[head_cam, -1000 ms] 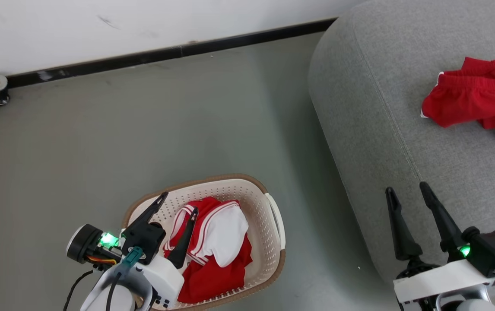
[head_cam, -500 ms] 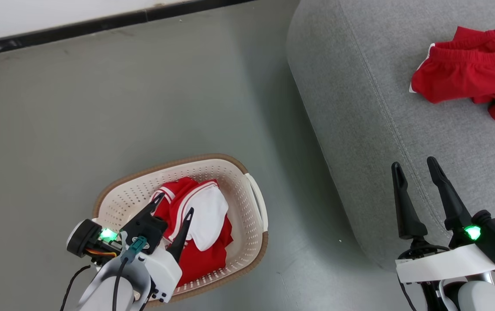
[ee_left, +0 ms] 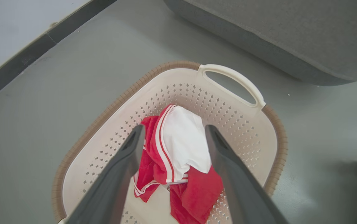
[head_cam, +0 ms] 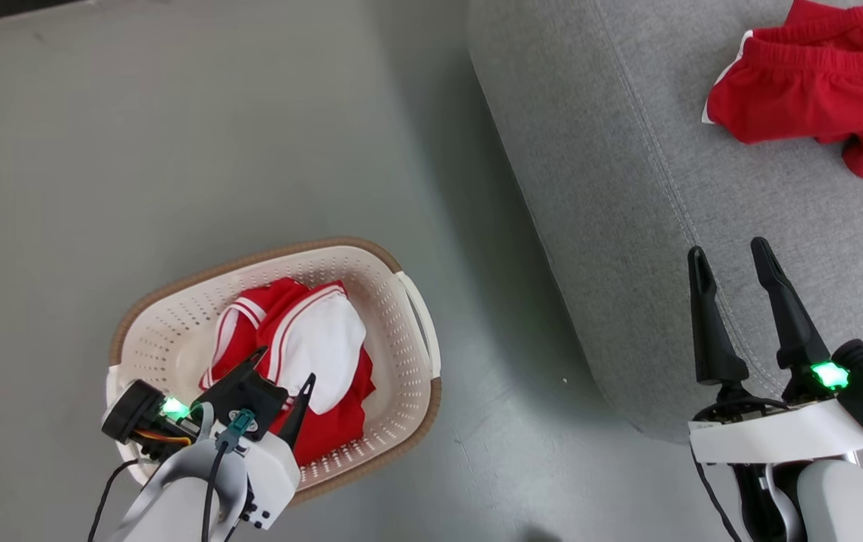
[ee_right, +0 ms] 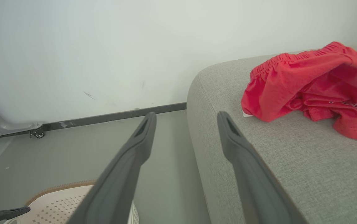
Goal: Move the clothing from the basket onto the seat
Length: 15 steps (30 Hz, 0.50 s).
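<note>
Both finger pairs wide, empty: left fingers (head_cam: pixel 302 406) over red-white clothing (head_cam: pixel 318 339) in basket (head_cam: pixel 168 339) at 7 o'clock, right fingers (head_cam: pixel 706 324) above seat (head_cam: pixel 627 188) edge at 4 o'clock, red clothing (head_cam: pixel 785 98) on seat at 2 o'clock.

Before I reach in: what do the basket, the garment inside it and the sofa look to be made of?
Basket: likely moulded plastic, cream, smooth matt walls with regular holes; brown rim band looks ribbed. Garment: soft sports fabric, probably synthetic, red and white, crumpled in folds. Sofa: grey woven upholstery, matt, with stitched seam.
</note>
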Motion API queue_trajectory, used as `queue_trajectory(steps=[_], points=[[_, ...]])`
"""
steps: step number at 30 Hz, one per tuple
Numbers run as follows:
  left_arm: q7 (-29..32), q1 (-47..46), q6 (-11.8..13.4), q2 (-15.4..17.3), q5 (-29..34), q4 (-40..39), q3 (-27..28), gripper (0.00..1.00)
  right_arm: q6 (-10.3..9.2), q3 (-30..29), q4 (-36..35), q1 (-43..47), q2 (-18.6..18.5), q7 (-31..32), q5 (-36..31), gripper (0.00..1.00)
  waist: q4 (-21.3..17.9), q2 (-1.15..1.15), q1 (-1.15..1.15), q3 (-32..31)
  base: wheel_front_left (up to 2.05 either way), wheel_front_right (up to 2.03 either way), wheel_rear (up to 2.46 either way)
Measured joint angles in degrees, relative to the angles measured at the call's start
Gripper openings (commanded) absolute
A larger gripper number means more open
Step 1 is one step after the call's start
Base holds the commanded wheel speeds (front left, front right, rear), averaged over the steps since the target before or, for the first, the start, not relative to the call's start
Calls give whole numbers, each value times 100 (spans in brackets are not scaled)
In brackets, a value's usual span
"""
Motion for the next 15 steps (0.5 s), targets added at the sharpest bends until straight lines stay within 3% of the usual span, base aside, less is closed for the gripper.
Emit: queue_trajectory(steps=[15], points=[[16,-357,4,111,322,549,-135,100,0,114,24,-347,2,-143,64,100,-208,0,0,565,0,0,0]])
